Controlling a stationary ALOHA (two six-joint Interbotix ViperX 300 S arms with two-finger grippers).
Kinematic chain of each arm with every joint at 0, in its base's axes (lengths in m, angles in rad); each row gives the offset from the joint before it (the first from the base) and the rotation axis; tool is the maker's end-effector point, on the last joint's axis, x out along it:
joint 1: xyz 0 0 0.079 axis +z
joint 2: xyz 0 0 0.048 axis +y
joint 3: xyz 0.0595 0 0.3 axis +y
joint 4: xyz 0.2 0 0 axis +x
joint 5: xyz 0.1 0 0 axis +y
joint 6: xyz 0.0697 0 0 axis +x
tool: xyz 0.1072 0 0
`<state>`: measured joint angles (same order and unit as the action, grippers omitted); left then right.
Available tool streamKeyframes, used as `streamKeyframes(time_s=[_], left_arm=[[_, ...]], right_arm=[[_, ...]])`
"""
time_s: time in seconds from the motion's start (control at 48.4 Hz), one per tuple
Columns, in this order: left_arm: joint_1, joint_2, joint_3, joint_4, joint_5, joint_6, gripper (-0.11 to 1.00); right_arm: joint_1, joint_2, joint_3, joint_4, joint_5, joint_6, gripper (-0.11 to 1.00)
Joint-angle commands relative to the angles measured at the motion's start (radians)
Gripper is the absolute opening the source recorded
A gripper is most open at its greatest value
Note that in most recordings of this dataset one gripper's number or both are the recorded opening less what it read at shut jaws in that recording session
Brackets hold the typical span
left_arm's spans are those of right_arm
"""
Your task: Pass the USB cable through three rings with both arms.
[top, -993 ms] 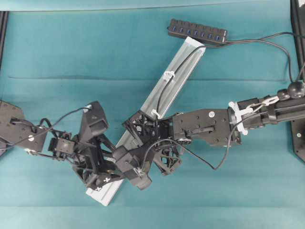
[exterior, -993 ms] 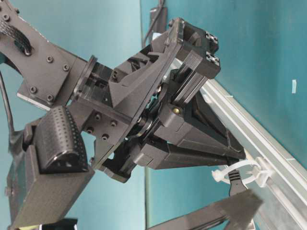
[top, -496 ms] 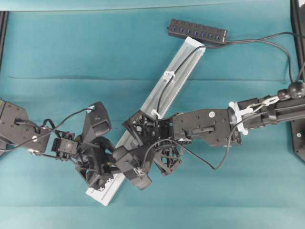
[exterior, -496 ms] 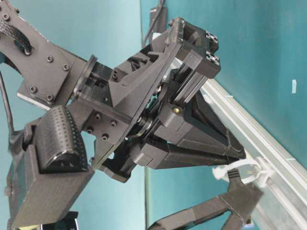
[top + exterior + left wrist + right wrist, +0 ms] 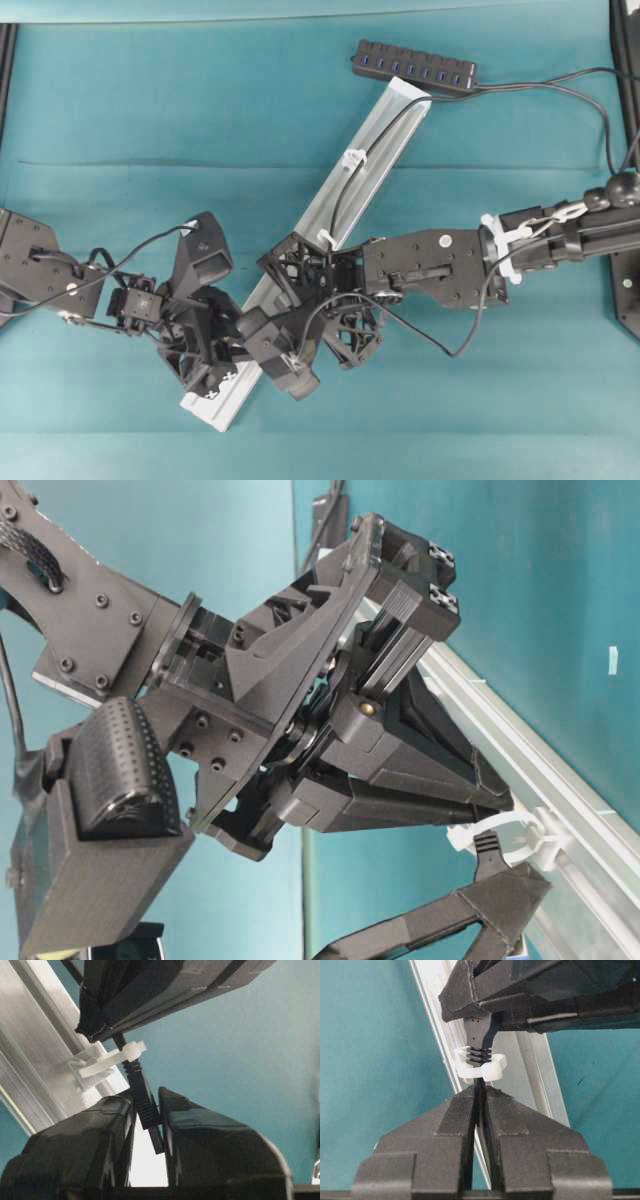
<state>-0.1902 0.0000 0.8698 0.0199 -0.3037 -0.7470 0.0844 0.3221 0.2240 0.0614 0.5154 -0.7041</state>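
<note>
Pinching the dark USB cable (image 5: pixel 145 1102) either side of a white ring (image 5: pixel 481 1066), both claws clamped.

Teal tabletop (image 5: pixel 120 100) under even light, black frame rails (image 5: pixel 6 70) along both side edges.
</note>
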Motion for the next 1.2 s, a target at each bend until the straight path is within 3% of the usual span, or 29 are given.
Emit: streamKeyframes(time_s=[0.0, 0.186, 0.269, 0.414, 0.496, 0.579, 0.807, 1.179], left_arm=[[-0.005, -0.048, -0.009, 0.002, -0.014, 0.002, 0.16], [-0.005, -0.048, -0.005, 0.002, -0.014, -0.008, 0.15], [-0.011, -0.052, -0.008, 0.002, -0.011, -0.012, 0.15], [-0.02, -0.057, -0.005, 0.003, 0.0, -0.017, 0.15], [-0.02, -0.058, -0.008, 0.002, 0.014, -0.025, 0.15], [-0.02, -0.058, -0.005, 0.002, 0.023, -0.034, 0.15], [-0.021, -0.075, 0.005, 0.002, 0.075, -0.107, 0.12], [-0.049, -0.141, 0.046, 0.002, 0.086, -0.166, 0.1]], right_arm=[[-0.005, -0.006, -0.003, 0.002, -0.002, 0.014, 0.06], [-0.005, -0.008, -0.002, 0.002, 0.005, 0.015, 0.07], [-0.006, -0.008, -0.002, 0.002, 0.025, 0.015, 0.15], [-0.017, -0.008, -0.002, 0.002, 0.075, 0.032, 0.51], [-0.034, -0.011, -0.002, 0.002, 0.091, 0.071, 0.76], [-0.049, -0.018, 0.002, -0.003, 0.083, 0.127, 0.9], [-0.063, -0.04, 0.006, -0.009, -0.002, 0.245, 0.86], [-0.072, -0.11, 0.089, -0.009, -0.031, 0.275, 0.86]])
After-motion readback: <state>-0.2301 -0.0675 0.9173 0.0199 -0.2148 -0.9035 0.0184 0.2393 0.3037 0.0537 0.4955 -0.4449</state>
